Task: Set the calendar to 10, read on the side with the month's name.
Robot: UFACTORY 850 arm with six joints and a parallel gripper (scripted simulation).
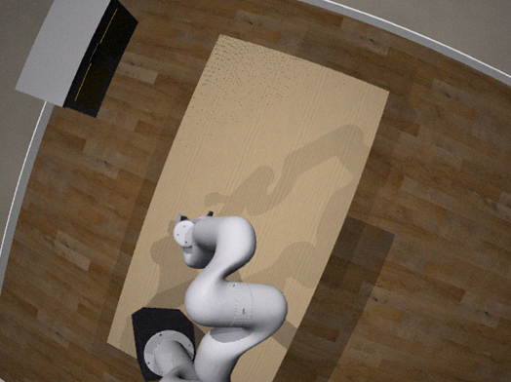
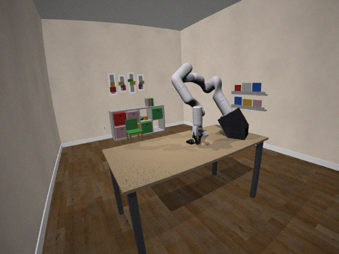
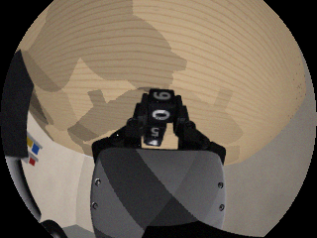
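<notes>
My gripper (image 3: 160, 102) is shut on a black digit cube (image 3: 158, 115), with the fingers on its two sides. In the wrist view the cube's faces show white digits: a 0 in the middle, a 5 nearer the camera and a 6 or 9 on the far face. In the exterior view the gripper (image 2: 197, 140) points straight down, low over the table's far part. A small black object (image 2: 190, 141), probably the calendar tray, lies on the table just left of it. I cannot make out the second cube. In the overhead view the arm hides the tray and the cube.
The arm's black base block (image 2: 233, 123) stands at the table's far right corner. The tan table (image 1: 252, 199) stretches away from the arm. A shelf with coloured bins (image 2: 136, 122) and a green chair stand at the back wall.
</notes>
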